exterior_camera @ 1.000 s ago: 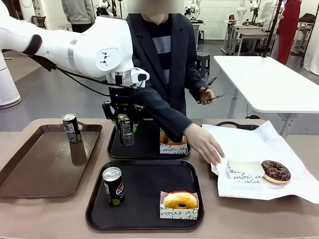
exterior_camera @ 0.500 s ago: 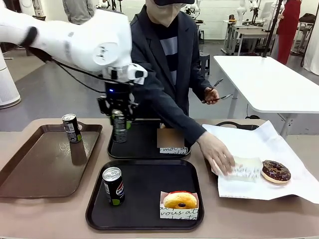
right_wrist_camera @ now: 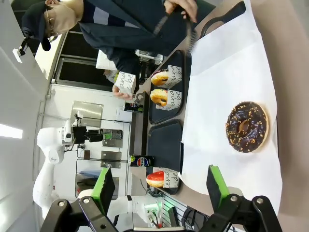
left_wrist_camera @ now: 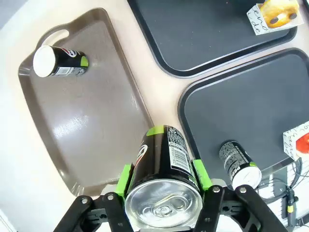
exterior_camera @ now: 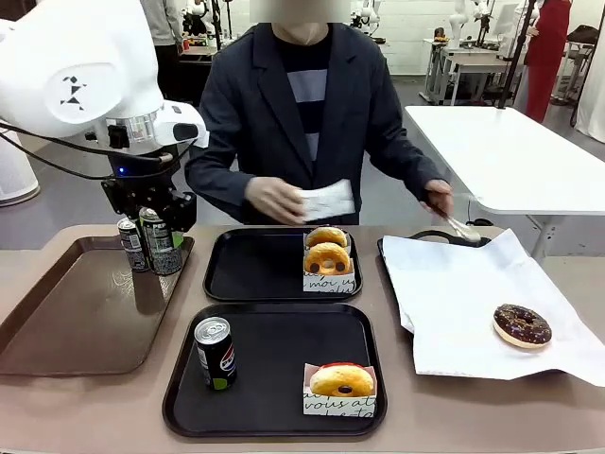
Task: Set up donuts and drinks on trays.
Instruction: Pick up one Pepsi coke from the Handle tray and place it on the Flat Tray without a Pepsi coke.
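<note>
Two black square plastic trays, centre frame. Near tray [exterior_camera: 284, 364]: upright slim black silver-topped can [exterior_camera: 216, 353] at left, red-glazed ring donut in white printed sleeve [exterior_camera: 342, 383] at lower right. Far tray [exterior_camera: 255, 270]: two sleeved donuts [exterior_camera: 328, 257] at right. Mid-left: third can [exterior_camera: 132, 243] upright, fourth can [exterior_camera: 164, 251] just beside it, clamped in left claw [exterior_camera: 159, 225].

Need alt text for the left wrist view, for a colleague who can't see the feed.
The left gripper grips a black can, seen from its silver top, over the brown tray's rim. A second can stands on that tray; two black trays lie beside, one holding a third can.
</note>
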You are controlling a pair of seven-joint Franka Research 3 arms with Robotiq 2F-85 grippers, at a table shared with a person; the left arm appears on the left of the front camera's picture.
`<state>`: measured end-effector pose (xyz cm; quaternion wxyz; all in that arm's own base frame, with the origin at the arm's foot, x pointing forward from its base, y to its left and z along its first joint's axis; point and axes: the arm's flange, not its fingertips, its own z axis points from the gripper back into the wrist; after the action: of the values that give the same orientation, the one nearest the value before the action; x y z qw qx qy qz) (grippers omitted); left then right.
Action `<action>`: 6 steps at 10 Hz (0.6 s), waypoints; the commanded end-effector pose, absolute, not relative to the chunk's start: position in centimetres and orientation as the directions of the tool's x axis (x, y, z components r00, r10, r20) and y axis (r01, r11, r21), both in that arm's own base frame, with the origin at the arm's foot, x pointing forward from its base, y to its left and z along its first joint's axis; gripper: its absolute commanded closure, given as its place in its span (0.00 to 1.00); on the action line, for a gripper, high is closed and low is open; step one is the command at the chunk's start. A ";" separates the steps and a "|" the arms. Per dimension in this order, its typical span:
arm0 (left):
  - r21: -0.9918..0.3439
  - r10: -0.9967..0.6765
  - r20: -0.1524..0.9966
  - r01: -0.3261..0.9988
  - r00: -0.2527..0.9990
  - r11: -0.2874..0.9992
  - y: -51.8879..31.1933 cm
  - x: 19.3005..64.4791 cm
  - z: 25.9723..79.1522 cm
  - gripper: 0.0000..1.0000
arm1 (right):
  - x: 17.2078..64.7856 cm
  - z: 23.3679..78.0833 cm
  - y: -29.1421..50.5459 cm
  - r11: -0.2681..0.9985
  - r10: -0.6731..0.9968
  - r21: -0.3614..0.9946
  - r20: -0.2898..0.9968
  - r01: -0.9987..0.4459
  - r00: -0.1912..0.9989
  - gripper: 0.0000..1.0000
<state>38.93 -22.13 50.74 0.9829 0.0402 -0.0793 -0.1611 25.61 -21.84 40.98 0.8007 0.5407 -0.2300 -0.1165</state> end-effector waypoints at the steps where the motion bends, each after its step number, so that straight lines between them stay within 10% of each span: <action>1: 0.084 -0.335 0.157 0.325 0.929 0.942 -22.7 40.1 49.9 0.41 | 25.9 41.0 -21.9 0.372 -0.444 0.924 0.263 -0.091 0.857 0.00; 6: 0.085 -0.318 0.144 0.309 0.937 0.947 -23.3 40.6 49.6 0.41 | 25.9 41.0 -21.9 0.372 -0.444 0.924 0.263 -0.091 0.857 0.00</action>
<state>40.22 -22.86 49.09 0.9834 0.0330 -0.0729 -0.1631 25.61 -21.84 40.98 0.8007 0.5407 -0.2300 -0.1165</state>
